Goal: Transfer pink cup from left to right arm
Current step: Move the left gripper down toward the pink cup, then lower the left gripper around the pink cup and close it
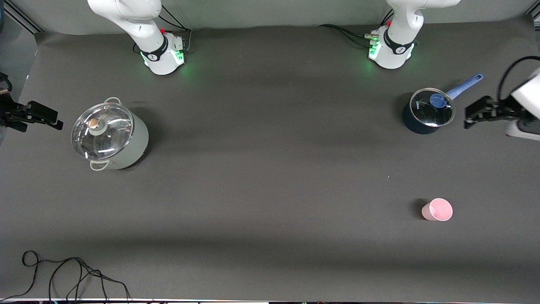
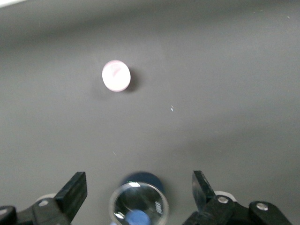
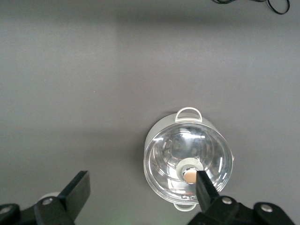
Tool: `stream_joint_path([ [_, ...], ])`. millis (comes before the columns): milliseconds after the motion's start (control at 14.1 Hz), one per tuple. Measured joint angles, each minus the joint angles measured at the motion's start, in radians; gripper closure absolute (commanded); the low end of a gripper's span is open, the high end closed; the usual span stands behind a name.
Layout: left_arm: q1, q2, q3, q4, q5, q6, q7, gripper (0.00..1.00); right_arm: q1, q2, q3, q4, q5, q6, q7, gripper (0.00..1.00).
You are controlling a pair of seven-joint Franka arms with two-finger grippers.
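Pale-pink plastic, the pink cup (image 1: 437, 210) stands upright and alone on the dark grey table cover (image 1: 270, 177), mouth up, toward the left arm's end of the table and nearer the front camera than the blue saucepan (image 1: 428, 110). Nothing touches it.

Left gripper (image 1: 479, 112) hangs beside the saucepan at the table's edge, fingers spread wide and empty. Its wrist view shows the cup (image 2: 116, 75) ahead of the jaws, with the saucepan's glass lid (image 2: 138, 205) directly below them. The cup's long axis is vertical, so a sideways grasp across its wall looks suitable.

Right gripper (image 1: 31, 116) waits at the right arm's end, just beside the lidded white stockpot (image 1: 110, 135), fingers likewise apart and empty. It is well apart from the cup; the left arm is plainly the nearer.

Open cover surrounds the cup. A loose black cable (image 1: 71, 274) lies at the front corner near the right arm's end.
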Motion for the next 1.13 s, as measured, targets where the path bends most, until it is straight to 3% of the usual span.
stream_joint_path([
  [283,0.172,0.083,0.007,0.015,-0.2,0.071,0.379,0.0,0.0,0.001,0.0,0.002,0.0,0.0,0.0,0.0],
  [566,0.311,0.233,0.009,0.03,-0.459,0.107,0.756,0.0,0.0,0.001,0.0,0.003,0.0,-0.001,0.0,0.0],
  [1132,0.445,0.581,0.009,0.027,-0.898,0.153,1.518,0.0,0.0,0.002,0.0,0.004,0.0,-0.001,0.0,0.0],
])
